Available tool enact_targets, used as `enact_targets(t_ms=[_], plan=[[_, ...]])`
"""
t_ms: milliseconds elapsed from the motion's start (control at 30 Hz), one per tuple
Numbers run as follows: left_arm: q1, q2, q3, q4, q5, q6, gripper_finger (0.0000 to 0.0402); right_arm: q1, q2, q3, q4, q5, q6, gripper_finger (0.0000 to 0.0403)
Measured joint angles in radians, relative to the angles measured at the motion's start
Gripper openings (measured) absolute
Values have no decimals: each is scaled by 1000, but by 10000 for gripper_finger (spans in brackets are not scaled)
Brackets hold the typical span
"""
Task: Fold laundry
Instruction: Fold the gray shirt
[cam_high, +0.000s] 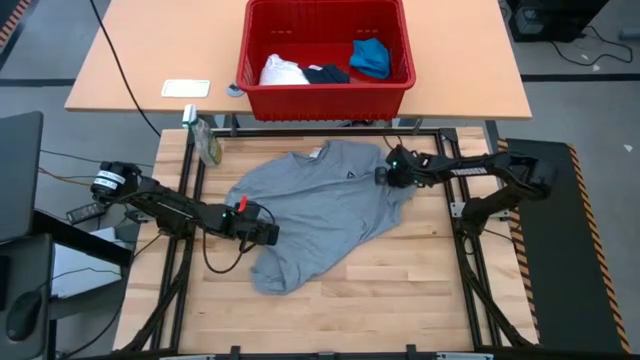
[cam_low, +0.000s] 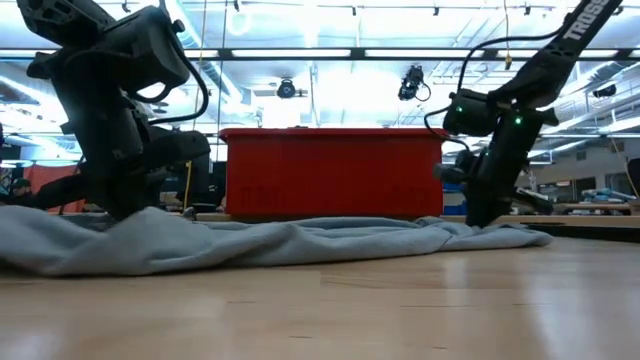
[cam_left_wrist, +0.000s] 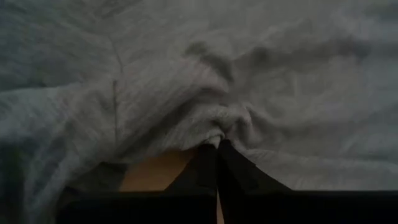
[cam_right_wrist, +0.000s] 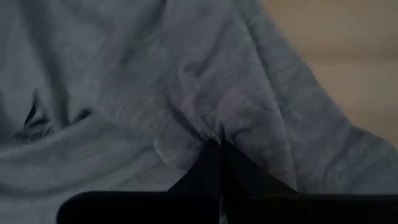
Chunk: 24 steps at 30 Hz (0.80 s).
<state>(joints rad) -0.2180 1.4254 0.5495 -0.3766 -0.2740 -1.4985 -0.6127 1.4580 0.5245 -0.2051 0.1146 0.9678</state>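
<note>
Grey T-shirt (cam_high: 320, 205) soft, limp, light; left hand (cam_high: 268, 232), right hand (cam_high: 383, 176) both pinching its edges; grip hems.

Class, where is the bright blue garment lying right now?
In the high view, the bright blue garment lies in the right end of the red plastic basket, beside the navy garment.

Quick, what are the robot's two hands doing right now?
Left gripper: shut, fingers pinching the grey T-shirt.
Right gripper: shut, also pinching the grey T-shirt.
</note>
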Motion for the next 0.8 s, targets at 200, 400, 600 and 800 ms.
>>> enact_targets(t_ms=[200,400,600,800], plan=[[-1,0,1,4,11,1,0,-143,-30,-6,25,22,-63,7],[-2,0,1,-3,5,39,0,-174,-86,-8,-18,-110,-137,6],[13,1,2,-14,17,86,0,24,-100,-5,-147,-239,-91,5],[60,-1,2,-10,66,257,0,85,-16,4,-90,-179,-14,3]])
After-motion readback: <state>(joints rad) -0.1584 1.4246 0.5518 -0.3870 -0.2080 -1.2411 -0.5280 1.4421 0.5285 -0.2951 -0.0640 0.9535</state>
